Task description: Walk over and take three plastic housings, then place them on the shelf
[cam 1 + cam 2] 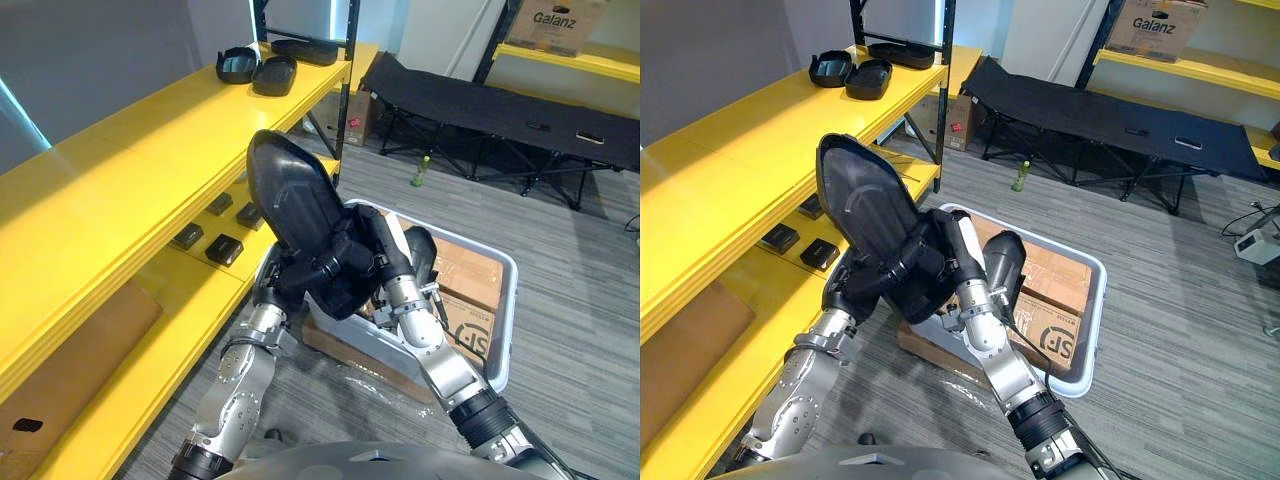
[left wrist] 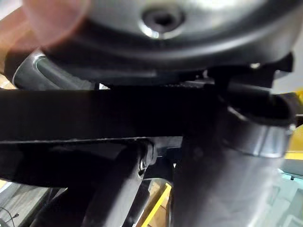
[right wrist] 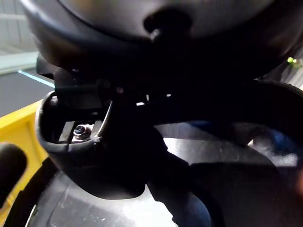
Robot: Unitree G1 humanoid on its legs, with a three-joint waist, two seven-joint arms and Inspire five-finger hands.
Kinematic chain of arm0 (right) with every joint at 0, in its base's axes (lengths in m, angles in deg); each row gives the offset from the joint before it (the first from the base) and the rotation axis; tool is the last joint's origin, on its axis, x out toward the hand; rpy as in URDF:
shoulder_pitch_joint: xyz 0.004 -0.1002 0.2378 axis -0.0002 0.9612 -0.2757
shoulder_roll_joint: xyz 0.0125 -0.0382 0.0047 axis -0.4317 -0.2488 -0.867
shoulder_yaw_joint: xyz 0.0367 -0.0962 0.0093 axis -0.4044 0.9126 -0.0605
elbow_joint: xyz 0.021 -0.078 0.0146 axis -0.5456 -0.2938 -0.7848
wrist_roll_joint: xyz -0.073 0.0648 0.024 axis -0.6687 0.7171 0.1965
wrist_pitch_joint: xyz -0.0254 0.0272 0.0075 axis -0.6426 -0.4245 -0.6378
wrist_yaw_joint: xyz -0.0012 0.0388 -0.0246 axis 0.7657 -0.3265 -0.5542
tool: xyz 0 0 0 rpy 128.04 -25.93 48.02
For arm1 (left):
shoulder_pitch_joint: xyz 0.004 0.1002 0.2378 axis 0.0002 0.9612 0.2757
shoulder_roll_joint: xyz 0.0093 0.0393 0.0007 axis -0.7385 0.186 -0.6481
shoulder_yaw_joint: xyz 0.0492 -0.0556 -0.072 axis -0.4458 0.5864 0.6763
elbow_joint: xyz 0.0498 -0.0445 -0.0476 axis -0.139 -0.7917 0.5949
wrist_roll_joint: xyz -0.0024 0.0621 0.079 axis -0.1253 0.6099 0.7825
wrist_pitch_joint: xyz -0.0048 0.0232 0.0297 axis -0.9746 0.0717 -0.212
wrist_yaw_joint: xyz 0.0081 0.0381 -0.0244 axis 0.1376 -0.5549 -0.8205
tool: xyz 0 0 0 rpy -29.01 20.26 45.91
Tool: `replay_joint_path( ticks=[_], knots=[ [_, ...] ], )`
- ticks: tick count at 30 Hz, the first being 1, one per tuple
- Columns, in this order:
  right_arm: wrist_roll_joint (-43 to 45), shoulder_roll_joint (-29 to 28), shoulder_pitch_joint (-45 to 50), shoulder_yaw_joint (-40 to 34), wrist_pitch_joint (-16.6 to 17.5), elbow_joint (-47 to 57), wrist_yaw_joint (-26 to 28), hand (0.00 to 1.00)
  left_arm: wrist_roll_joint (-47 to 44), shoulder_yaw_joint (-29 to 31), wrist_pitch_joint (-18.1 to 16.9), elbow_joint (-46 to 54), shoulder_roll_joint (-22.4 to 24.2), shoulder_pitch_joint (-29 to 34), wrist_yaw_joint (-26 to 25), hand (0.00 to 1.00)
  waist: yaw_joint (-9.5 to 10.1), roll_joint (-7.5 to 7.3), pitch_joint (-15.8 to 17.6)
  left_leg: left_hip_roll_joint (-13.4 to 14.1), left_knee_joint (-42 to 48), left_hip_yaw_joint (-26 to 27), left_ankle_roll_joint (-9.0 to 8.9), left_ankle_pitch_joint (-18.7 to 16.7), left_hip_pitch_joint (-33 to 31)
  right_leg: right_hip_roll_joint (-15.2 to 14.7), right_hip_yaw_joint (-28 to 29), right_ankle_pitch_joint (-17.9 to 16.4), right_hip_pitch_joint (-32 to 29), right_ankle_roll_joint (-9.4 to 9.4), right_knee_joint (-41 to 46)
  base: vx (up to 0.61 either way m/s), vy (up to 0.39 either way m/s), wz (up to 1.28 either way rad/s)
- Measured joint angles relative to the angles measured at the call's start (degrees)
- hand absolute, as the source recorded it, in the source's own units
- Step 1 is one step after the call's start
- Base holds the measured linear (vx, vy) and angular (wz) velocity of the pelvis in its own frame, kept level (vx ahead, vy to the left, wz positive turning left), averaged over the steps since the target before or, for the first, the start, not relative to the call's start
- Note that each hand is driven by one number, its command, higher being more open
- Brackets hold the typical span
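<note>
A large black plastic housing (image 1: 295,205) stands tilted up between both hands, level with the edge of the yellow shelf's top board (image 1: 130,170). My left hand (image 1: 305,275) is closing on its lower end from the left. My right hand (image 1: 385,250) grips the same end from the right. Both wrist views show the dark housing (image 2: 94,113) pressed close against the hands. Three more black housings sit at the far end of the top board: one (image 1: 237,65), a second (image 1: 274,75) beside it, and a shallow one (image 1: 305,50) behind.
Small black parts (image 1: 224,248) lie on the lower yellow board. A grey bin (image 1: 500,330) with cardboard boxes stands on the floor under my arms. A black folding cot (image 1: 500,110) is across the aisle, and a green bottle (image 1: 420,172) stands beside it.
</note>
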Motion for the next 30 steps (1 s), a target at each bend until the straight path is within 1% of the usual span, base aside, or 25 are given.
replay_joint_path(
  ticks=[1, 3, 6, 8, 16, 17, 20, 22, 24, 25, 26, 28, 30],
  knots=[
    [-0.1, 0.0, 0.3, 0.5, 1.6, 0.1, -0.2, 0.00, -1.3, 0.7, 0.0, 0.0, 0.0, 0.0, -1.1, 0.00, 0.00, -0.12, -0.1, 0.0, -0.5, 0.0, -0.02, 0.3, 0.3, 0.0, 0.0, 0.0, 0.0, 0.00, 0.0, 0.00, 0.000, 0.00],
    [-0.6, 0.0, 1.1, 1.1, 2.3, 1.0, -1.0, 0.00, -1.9, 1.1, 0.0, 0.0, -0.1, 0.0, -2.6, 0.00, 0.06, -0.42, -0.4, 0.0, -0.6, 0.0, -0.03, 0.3, 0.5, 0.0, 0.1, 0.0, 0.1, -0.01, 0.0, 0.00, 0.000, 0.00],
    [-0.6, 0.0, 2.0, 2.1, 2.4, 2.2, -1.3, 0.00, -2.2, 1.6, -0.5, -0.6, -0.1, 0.1, -4.3, 0.00, 0.08, -1.09, -0.9, 0.0, -0.7, 0.1, -0.03, 0.3, 0.6, 0.0, 0.2, -0.1, 0.1, -0.10, 0.0, -0.01, 0.001, -0.01],
    [-0.6, 0.0, 2.2, 3.0, 2.4, 2.5, -1.4, 0.00, -3.8, 1.7, -1.9, -1.7, -0.1, 0.1, -5.2, 0.00, 0.00, -1.35, -1.1, 0.0, -1.0, 0.2, -0.02, 0.3, 0.8, 0.0, 0.3, -0.2, 0.1, -0.24, 0.1, -0.04, 0.002, -0.03],
    [-0.1, 0.0, 3.3, 3.4, 2.1, 3.6, -1.7, 0.00, -3.9, 0.7, -4.2, -2.0, -0.2, 0.7, -5.4, 0.00, -0.10, -1.37, -1.1, 0.3, -1.4, 0.2, -0.23, 0.6, 1.0, 0.3, 0.2, -0.4, 0.0, -0.52, 0.2, -0.01, 0.000, 0.00],
    [-0.1, 0.0, 3.6, 3.3, 2.1, 3.9, -1.8, 1.00, -3.9, 0.5, -4.4, -2.0, -0.3, 0.7, -5.4, 0.00, -0.13, -1.39, -1.1, 0.3, -1.4, 0.2, -0.25, 0.6, 1.0, 0.3, 0.2, -0.4, 0.0, -0.51, 0.2, 0.00, 0.000, 0.00],
    [0.0, 0.0, 4.3, 3.5, 2.0, 4.5, -2.0, 1.00, -3.3, 0.1, -5.1, -2.0, -0.3, 1.0, -5.8, 0.00, -0.69, -1.43, -1.1, 0.3, -1.4, 0.3, -0.28, 0.6, 1.0, 0.3, 0.3, -0.3, 0.0, -0.51, 0.2, 0.00, 0.000, 0.00],
    [2.2, 0.0, 5.0, 4.0, 2.1, 5.1, -1.7, 1.00, -2.0, 0.1, -5.9, -2.0, -0.2, 1.0, -6.8, 0.00, -1.22, -1.44, -1.1, 0.3, -1.4, 0.4, -0.30, 0.5, 1.0, 0.3, 0.4, -0.4, -0.1, -0.51, 0.1, 0.00, 0.000, 0.00],
    [4.5, -0.1, 6.6, 4.5, 2.7, 6.8, -1.5, 1.00, -0.6, 0.1, -7.2, -2.0, -0.2, 1.0, -8.1, 0.00, -1.36, -1.43, -1.1, 0.3, -1.4, 0.5, -0.35, 0.5, 1.1, 0.3, 0.4, -0.4, -0.1, -0.51, 0.1, -0.01, 0.001, -0.02],
    [5.4, -0.1, 7.3, 4.8, 3.8, 7.1, -1.4, 1.00, 0.1, 0.1, -7.8, -2.0, 0.1, 1.0, -9.3, 0.00, -1.50, -1.47, -1.1, 0.3, -1.4, 0.7, -0.36, 0.5, 1.1, 0.3, 0.5, -0.4, -0.1, -0.51, 0.1, -0.01, 0.001, -0.04],
    [6.3, -0.1, 7.7, 5.0, 4.1, 7.2, -1.3, 1.00, 0.6, 0.2, -8.0, -1.9, 0.2, 0.9, -9.9, 0.00, -1.50, -1.49, -1.1, 0.4, -1.4, 0.7, -0.37, 0.5, 1.2, 0.3, 0.5, -0.4, 0.0, -0.51, 0.1, -0.01, 0.002, -0.04],
    [8.3, -0.4, 8.6, 5.1, 4.3, 7.5, -1.1, 1.00, 2.3, 0.1, -8.7, -1.9, 1.2, 1.0, -11.2, 0.00, -1.40, -1.55, -1.2, 0.3, -1.4, 0.8, -0.37, 0.5, 1.2, 0.3, 0.6, -0.4, 0.0, -0.51, 0.1, 0.00, 0.000, 0.00],
    [10.7, -0.8, 8.8, 5.0, 4.4, 7.5, -1.0, 1.00, 5.9, 0.1, -9.0, -1.4, 2.4, 0.9, -13.6, 0.00, -1.38, -1.60, -1.2, 0.4, -1.4, 0.8, -0.38, 0.5, 1.3, 0.4, 0.6, -0.4, 0.0, -0.53, 0.1, 0.00, 0.000, 0.00]
  ],
)
